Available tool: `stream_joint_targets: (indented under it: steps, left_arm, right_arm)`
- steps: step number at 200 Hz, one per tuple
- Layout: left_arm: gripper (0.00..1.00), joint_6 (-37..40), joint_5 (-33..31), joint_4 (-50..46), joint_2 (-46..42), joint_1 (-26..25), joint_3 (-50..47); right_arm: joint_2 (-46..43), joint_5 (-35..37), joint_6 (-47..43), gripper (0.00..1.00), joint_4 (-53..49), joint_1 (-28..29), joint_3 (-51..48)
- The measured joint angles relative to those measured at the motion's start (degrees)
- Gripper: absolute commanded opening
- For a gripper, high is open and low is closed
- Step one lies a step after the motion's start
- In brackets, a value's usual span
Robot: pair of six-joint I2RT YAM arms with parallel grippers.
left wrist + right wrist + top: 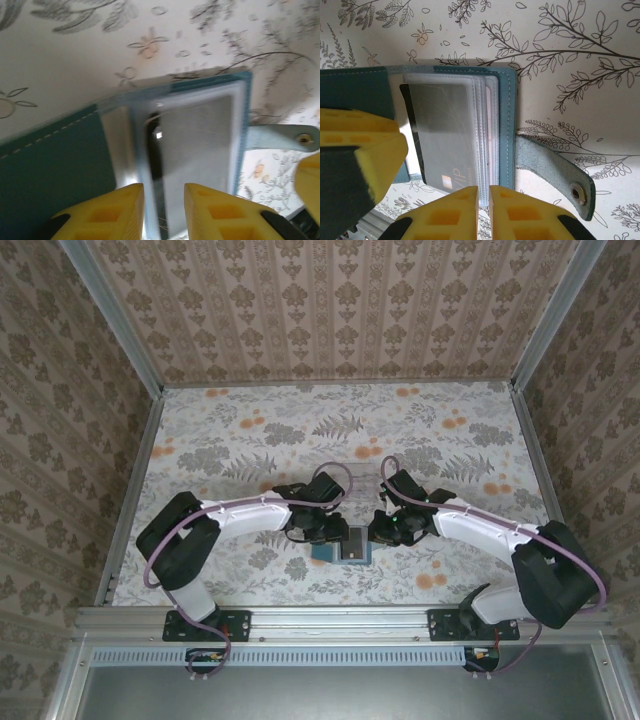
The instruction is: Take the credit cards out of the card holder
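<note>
Teal card holder (341,545) was laid open on desk (230,440), mid-front. Dark credit card (445,135) was tucked in clear sleeve (482,125). Holder's right side was below right fingers (450,212), nearly together. Sleeve was straddled by left fingers (112,212), narrowly apart; grip couldn't be told, tbh.

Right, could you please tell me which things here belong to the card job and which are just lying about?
Part of the job:
- teal card holder, lying open
- dark card in its clear sleeve
- left claw
- right claw

Just lying about:
- clear pale piece beyond the holder, hard to make out
- floral table cover
</note>
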Motion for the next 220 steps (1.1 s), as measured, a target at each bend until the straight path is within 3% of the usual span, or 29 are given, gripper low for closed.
stream_joint_targets:
  steps: [102,156,220]
  left_arm:
    - [0.22,-0.8,3.0,8.0,0.0,2.0,-4.6]
    - [0.23,-0.4,2.7,6.1,0.1,1.9,-4.3]
    - [0.24,1.4,0.5,0.1,2.2,0.7,0.2]
  right_arm:
    - [4.9,-2.3,0.3,0.17,3.5,1.2,-0.1]
    - [6.6,-2.2,1.0,0.28,4.3,2.2,0.2]
    - [9.9,-1.1,1.0,0.28,3.5,2.8,2.2]
